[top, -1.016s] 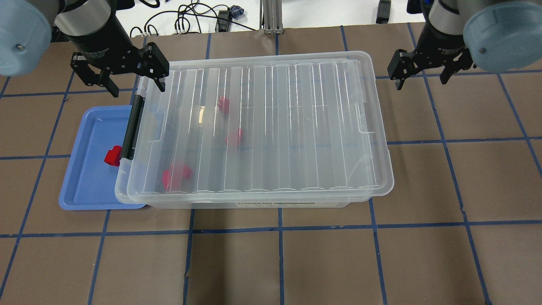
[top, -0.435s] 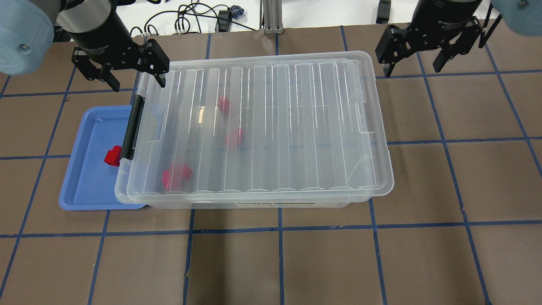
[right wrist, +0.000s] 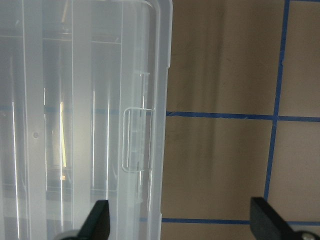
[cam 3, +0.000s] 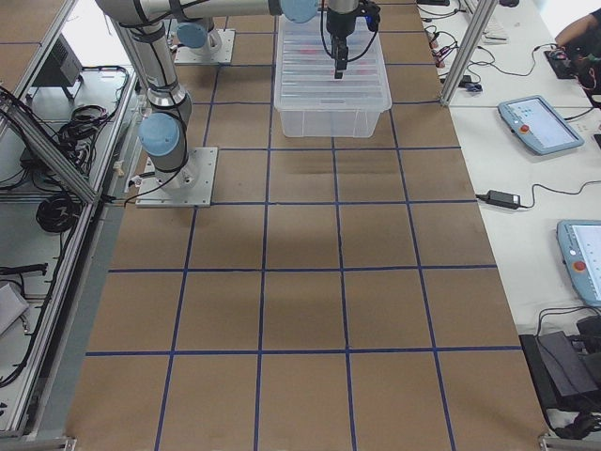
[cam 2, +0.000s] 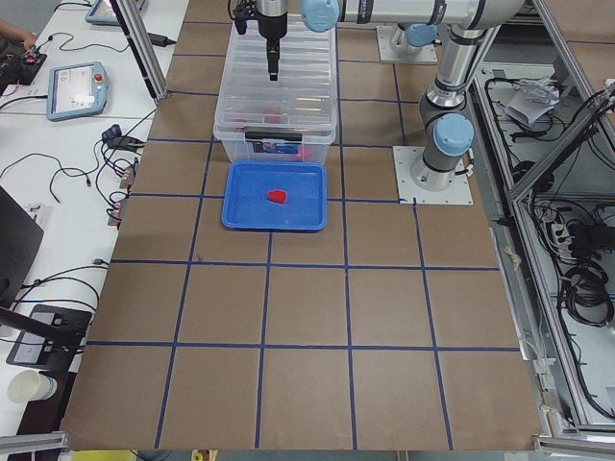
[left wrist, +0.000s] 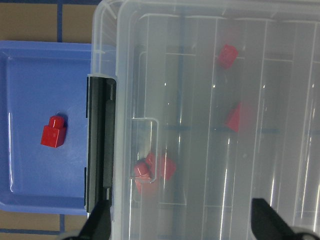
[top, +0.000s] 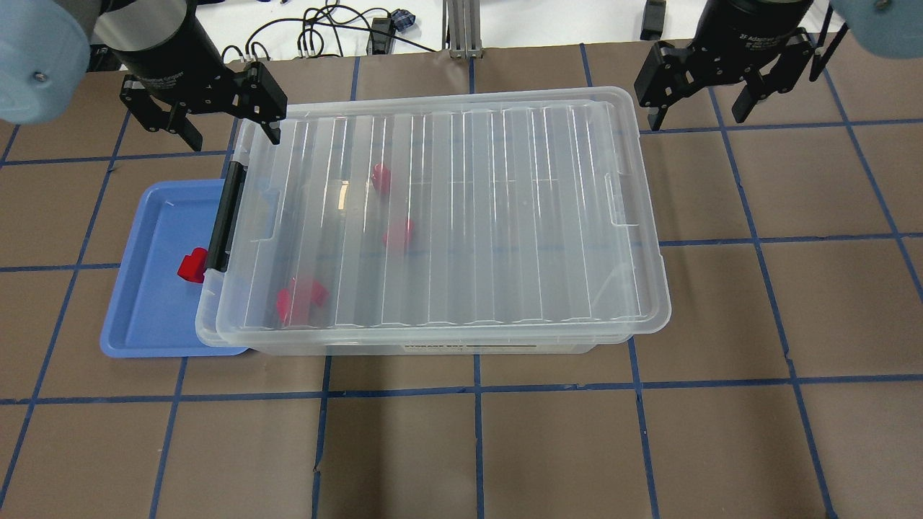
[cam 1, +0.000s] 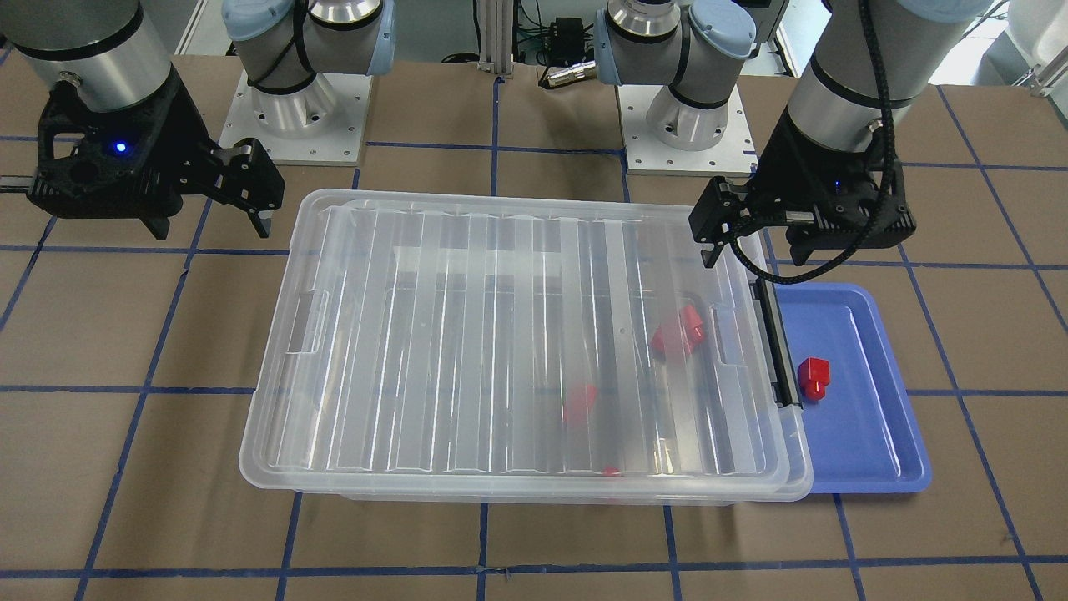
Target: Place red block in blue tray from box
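Note:
The clear box (top: 505, 216) stands mid-table with its ribbed lid on and its black latch (top: 223, 220) at the left end. Four red blocks (top: 399, 234) show blurred through the lid. One red block (top: 192, 265) lies in the blue tray (top: 155, 303), close to the latch; the wrist view shows it too (left wrist: 53, 132). The box overhangs the tray's right side. My left gripper (top: 232, 137) is open and empty above the box's far left corner. My right gripper (top: 692, 115) is open and empty above the far right corner, over the box's right edge (right wrist: 160, 100).
Brown table surface with blue tape grid (top: 476, 389) lies all around the box. Cables (top: 324, 32) and a metal post (top: 461, 29) sit past the far edge. The robot bases (cam 1: 292, 108) stand behind the box.
My right gripper has moved toward the far edge and a little left, rising as it went. My left gripper has drawn back slightly. The box, tray and blocks have not moved.

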Robot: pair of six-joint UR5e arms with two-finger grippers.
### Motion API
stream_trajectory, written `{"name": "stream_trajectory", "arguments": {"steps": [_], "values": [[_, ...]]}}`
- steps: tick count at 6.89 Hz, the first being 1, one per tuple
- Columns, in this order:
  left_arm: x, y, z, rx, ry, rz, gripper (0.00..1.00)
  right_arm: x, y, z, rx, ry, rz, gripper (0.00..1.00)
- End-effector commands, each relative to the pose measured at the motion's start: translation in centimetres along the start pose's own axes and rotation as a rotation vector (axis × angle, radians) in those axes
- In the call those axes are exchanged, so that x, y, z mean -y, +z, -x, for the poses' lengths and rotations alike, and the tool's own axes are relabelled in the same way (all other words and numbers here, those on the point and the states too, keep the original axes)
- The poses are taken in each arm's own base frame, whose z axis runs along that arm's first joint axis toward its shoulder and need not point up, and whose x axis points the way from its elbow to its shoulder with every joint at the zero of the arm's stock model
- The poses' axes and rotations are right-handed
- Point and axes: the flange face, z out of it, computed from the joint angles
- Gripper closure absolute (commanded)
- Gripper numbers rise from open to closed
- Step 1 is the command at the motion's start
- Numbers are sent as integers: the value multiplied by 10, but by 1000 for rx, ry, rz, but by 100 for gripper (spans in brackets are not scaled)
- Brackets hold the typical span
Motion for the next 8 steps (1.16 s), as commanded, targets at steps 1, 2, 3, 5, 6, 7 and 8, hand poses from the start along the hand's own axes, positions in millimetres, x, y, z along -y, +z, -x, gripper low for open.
{"name": "stream_trajectory", "arguments": {"steps": [1, 2, 3, 5, 6, 7, 8], "values": [[0, 6, -3, -2, 5, 9, 0, -1, 0, 0, -1, 0, 1, 0], [-6, 2, -3, -1, 6, 5, 0, 0, 1, 0, 1, 0, 3, 0], [-7, 0, -3, -1, 8, 2, 0, 0, 1, 0, -1, 0, 3, 0], [-5, 5, -6, -1, 13, 11, 0, 0, 1, 0, -5, 0, 5, 0], [-5, 4, -6, -1, 11, 8, 0, 0, 1, 0, -5, 0, 5, 0], [-5, 5, -5, -1, 10, 9, 0, 0, 1, 0, -5, 0, 5, 0], [-5, 6, -6, -1, 11, 11, 0, 0, -1, 0, -1, 0, -2, 0]]}}
